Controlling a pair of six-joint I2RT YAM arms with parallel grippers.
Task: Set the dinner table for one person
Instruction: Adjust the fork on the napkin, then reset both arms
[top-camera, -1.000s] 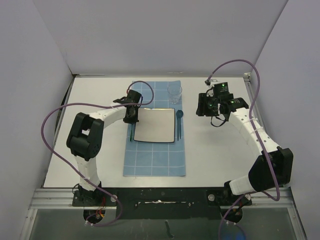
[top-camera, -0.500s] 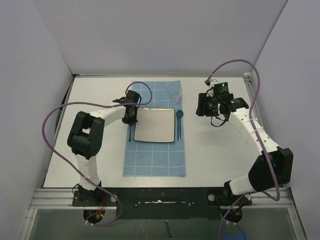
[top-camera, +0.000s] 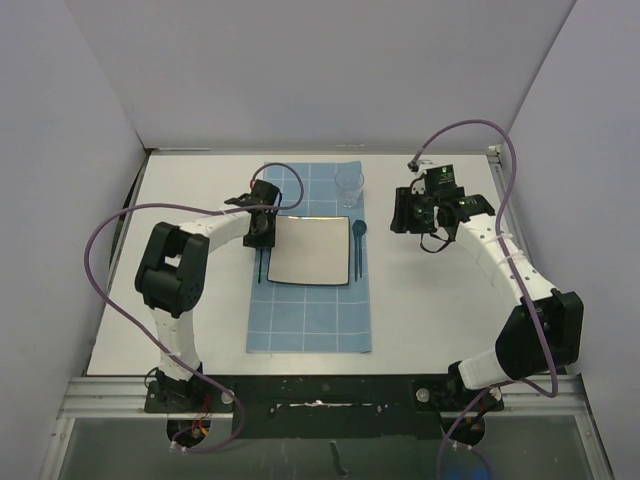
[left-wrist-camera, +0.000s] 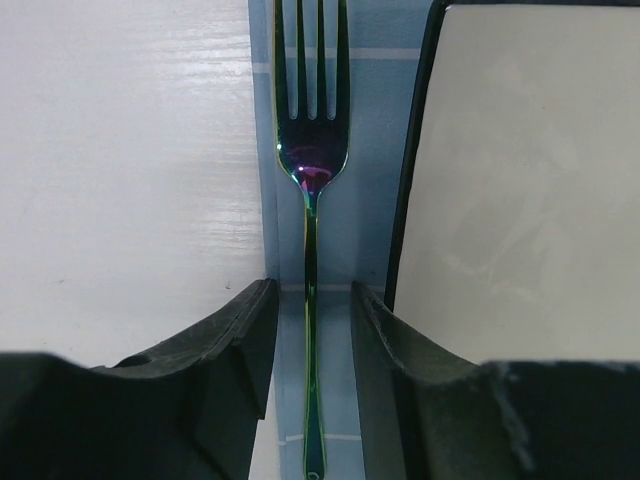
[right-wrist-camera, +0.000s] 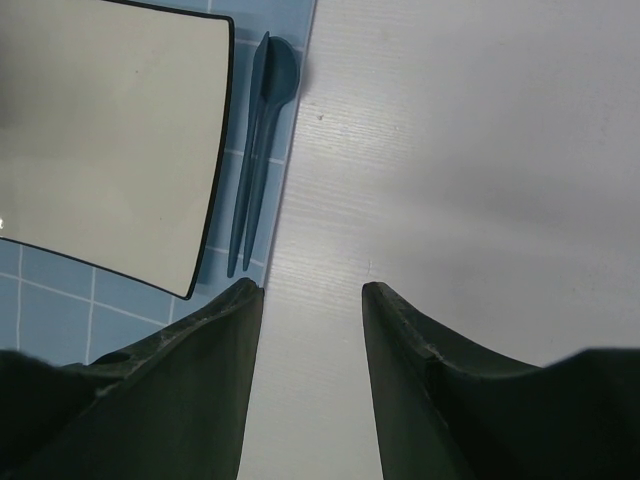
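- Surface: the large white rectangular dinner table fills the workspace. A blue cloth mat with a white grid lies along its middle, running from the near side to the far side.
- Place setting: a square white plate with a black rim sits near the middle of the mat. A clear glass tumbler stands beyond the plate's far right corner, the usual spot for a drink.
- Right of the plate: two slim teal utensils lie side by side on the mat's edge strip, parallel to the plate. One has a spoon bowl; the other cannot be identified with certainty.
- Left of the plate: an iridescent metal fork lies flat on the mat's narrow left strip, between the mat's edge and the plate's rim. Its tines point away from the arm bases, as a diner would expect.
- Left gripper: it hangs low over the fork's handle. The fingers stand apart with a gap on either side, grasping nothing.
- Right gripper: it hovers above bare table right of the mat, parted and empty, well clear of the setting.
- Judgement: the setting appears complete. The likely remaining move is a straight lift of the left arm, so that the fork is not nudged.
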